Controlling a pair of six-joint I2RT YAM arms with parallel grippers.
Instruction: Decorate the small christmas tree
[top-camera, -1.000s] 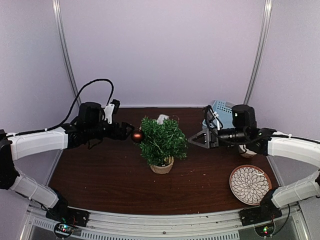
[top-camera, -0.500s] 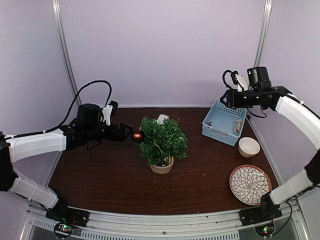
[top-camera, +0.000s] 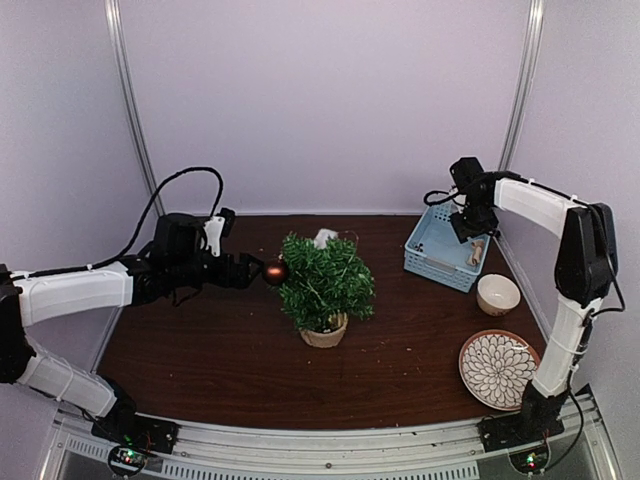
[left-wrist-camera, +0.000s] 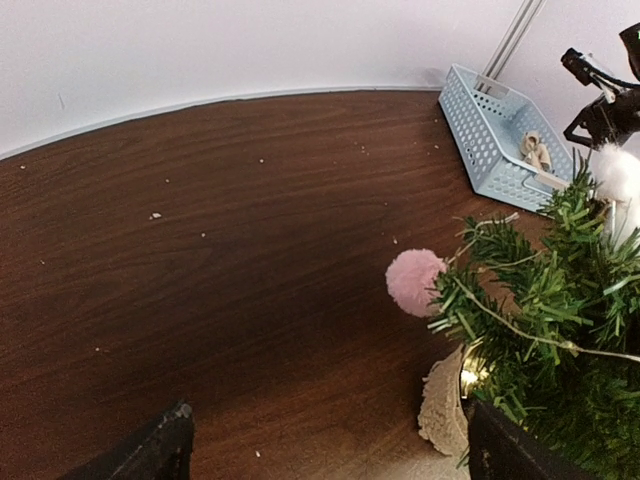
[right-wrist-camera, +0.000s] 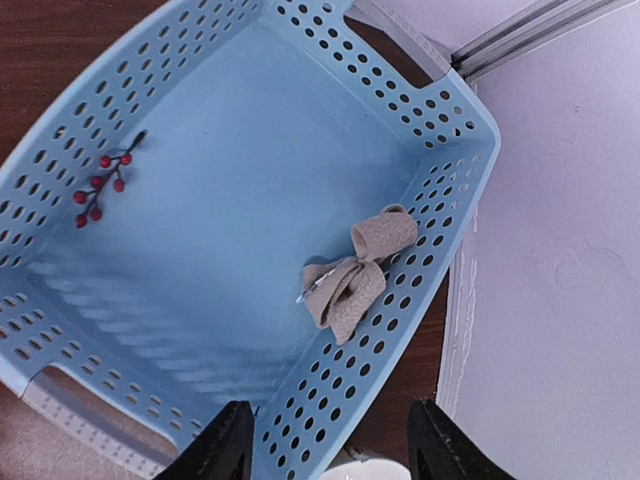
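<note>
The left tool (top-camera: 252, 270) is held level just beside the small christmas tree (top-camera: 325, 280), which stands in its tan pot in the middle of the desk (top-camera: 200, 350). Its fingers (left-wrist-camera: 150, 450) are seen wide apart in the left wrist view with nothing between them, so it is open. A dark red ball (top-camera: 275, 271) is seen touching the tree's left edge. Whether it is hung there cannot be told. A pink pom-pom (left-wrist-camera: 414, 281) and a white puff (left-wrist-camera: 615, 175) are already set on the branches.

Further right, a blue basket (top-camera: 432, 268) is found at the far corner. The right tool (top-camera: 468, 222) is held above it, open and empty. A red berry twig (right-wrist-camera: 100, 185) and a beige bow (right-wrist-camera: 355, 275) are left inside.

The bow is probably meant to be picked next. It lies close to the basket wall, so the tool should be turned until one finger fits between bow and wall. Then it should be lowered straight down and closed softly. The soft cloth may slip if only its edge is pinched.
</note>
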